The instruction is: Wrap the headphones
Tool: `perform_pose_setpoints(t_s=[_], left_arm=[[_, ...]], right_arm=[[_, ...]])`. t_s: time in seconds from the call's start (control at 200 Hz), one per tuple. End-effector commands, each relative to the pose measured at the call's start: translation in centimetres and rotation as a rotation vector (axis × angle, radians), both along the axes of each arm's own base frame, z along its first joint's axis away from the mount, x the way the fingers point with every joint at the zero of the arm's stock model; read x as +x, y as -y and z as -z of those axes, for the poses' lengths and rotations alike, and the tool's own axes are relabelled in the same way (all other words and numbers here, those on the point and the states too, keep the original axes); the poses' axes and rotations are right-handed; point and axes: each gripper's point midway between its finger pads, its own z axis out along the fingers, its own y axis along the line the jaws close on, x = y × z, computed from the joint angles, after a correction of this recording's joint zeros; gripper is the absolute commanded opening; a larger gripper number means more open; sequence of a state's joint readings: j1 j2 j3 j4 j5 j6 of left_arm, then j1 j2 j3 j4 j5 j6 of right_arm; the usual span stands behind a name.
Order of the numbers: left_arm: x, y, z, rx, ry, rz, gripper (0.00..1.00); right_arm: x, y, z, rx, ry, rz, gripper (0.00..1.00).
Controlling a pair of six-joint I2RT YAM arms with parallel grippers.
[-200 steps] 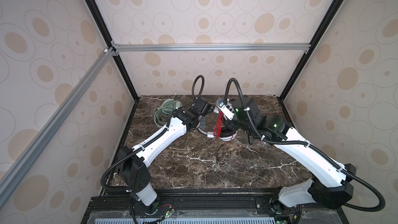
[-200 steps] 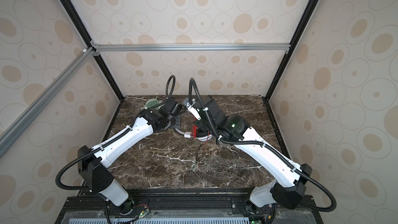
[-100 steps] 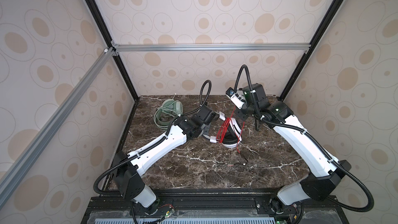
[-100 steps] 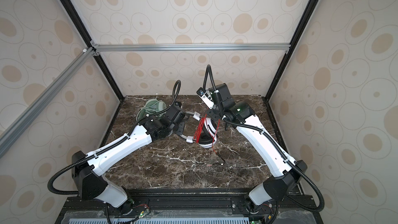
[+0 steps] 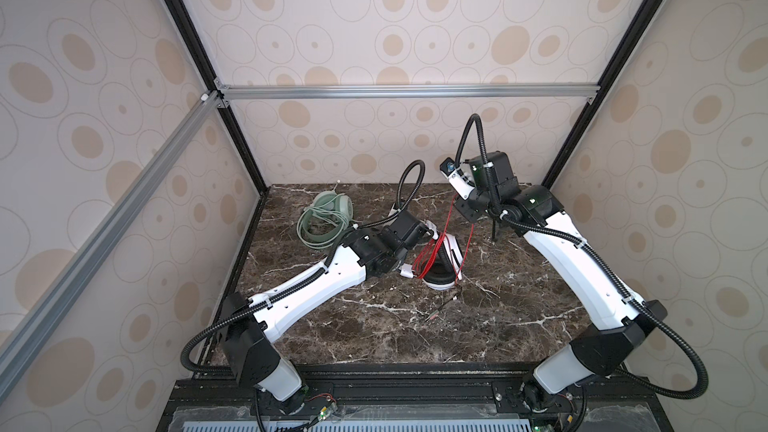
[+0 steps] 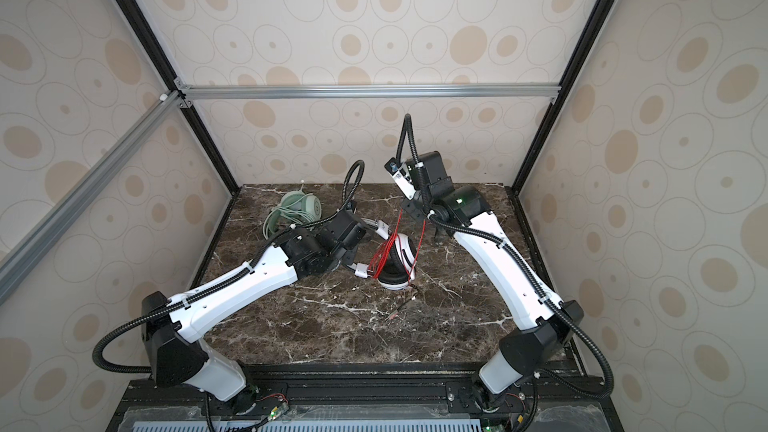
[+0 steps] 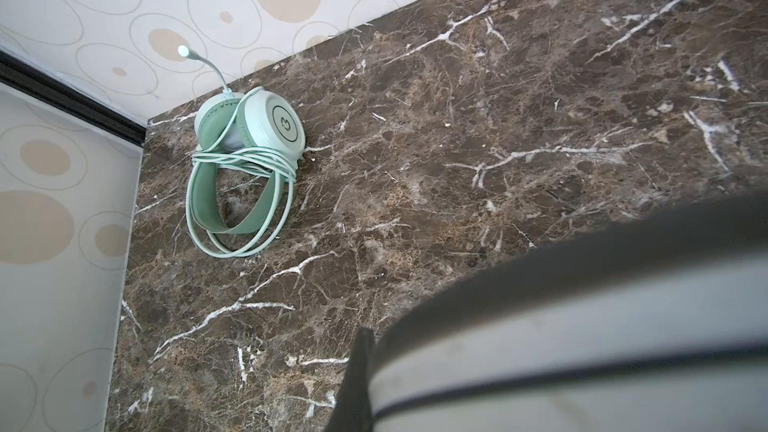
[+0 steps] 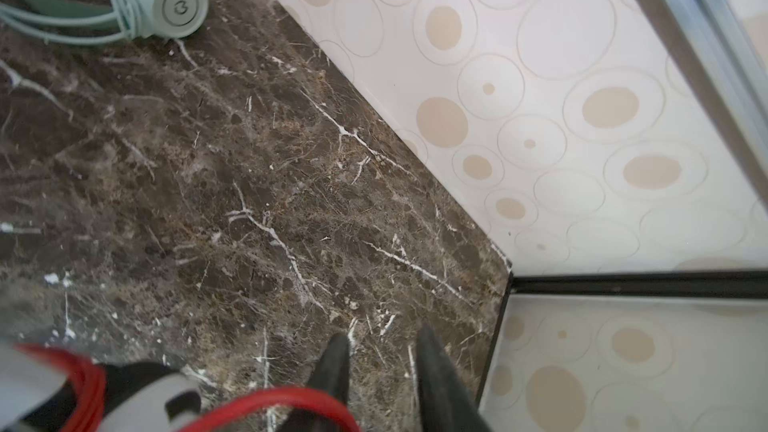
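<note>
White headphones (image 5: 450,249) are seen near the middle of the table (image 5: 374,326), their band clamped in the closed left gripper (image 5: 429,233), with red cable (image 5: 428,257) wound across them. Green headphones (image 7: 282,122), bound in their own cable, are set in the far left corner. The right gripper (image 8: 382,332) is held above the far right, jaws narrowly parted, with a red loop seen across one finger.
</note>
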State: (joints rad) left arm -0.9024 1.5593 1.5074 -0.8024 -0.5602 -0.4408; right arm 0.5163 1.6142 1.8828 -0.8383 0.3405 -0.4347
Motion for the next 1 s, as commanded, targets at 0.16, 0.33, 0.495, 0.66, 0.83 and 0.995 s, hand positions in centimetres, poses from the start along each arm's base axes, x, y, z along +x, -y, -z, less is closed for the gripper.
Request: perform_pose_setpoints(t_s=[0.16,0.33,0.495,0.66,0.83,0.995], left_arm=[[-2.5,0.9,-1.7,-0.063,0.007,0.095,0.00],[-3.2,0.0,-2.0,-0.069,0.019,0.090,0.00],[-2.1,-4.9,-2.4,0.104,0.105,-0.173,0.00],[-1.2,-6.9,-3.4,0.255,0.184,-0.338,0.00],[-0.5,-7.4,-4.2,0.357,0.247,-0.408,0.00],[-0.2,-7.1,-4.3,0.343,0.261,-0.422,0.00]], right_arm=[[3.2,1.9,0.6,0.012,0.006,0.098,0.58],[5.4,5.0,3.1,-0.017,-0.042,0.237,0.68],[4.4,4.2,2.9,0.161,-0.058,0.209,0.67],[2.4,1.3,2.0,0.361,-0.066,0.079,0.35],[0.3,-0.4,0.3,0.476,-0.058,-0.022,0.00],[-2.8,-1.9,-0.6,0.588,-0.098,-0.123,0.00]])
